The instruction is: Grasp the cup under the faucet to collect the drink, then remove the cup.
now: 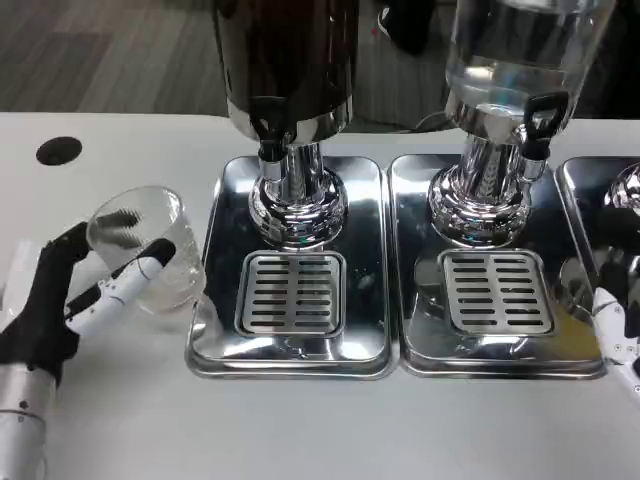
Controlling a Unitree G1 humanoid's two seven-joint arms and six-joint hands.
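cup: clear cup (143, 243), seemingly empty, tilted a little, near the table's left side, just left of the left tray (215, 340) and not under any faucet.
left hand: left hand (75, 300) wraps the cup, fingers closed around its wall, holding it.
faucet: dark dispenser's faucet (268, 135) stands over the left tray's grate (291, 293); nothing sits on the grate.
second dispenser: clear dispenser (520, 60) with a black tap (540, 115) stands on the next tray (415, 340) to the right.
right hand: right hand (620, 330) shows at the picture's right edge beside that tray; whether its fingers are apart or together I cannot tell.
step: judged as carrying the grasped cup toward the faucet; filling not yet begun.
next move: calls for bringing the cup rightward over the tray rim, setting it upright on the grate with its mouth directly below the spout.
risk: the cup's tilt, and clipping the tray's raised edge.
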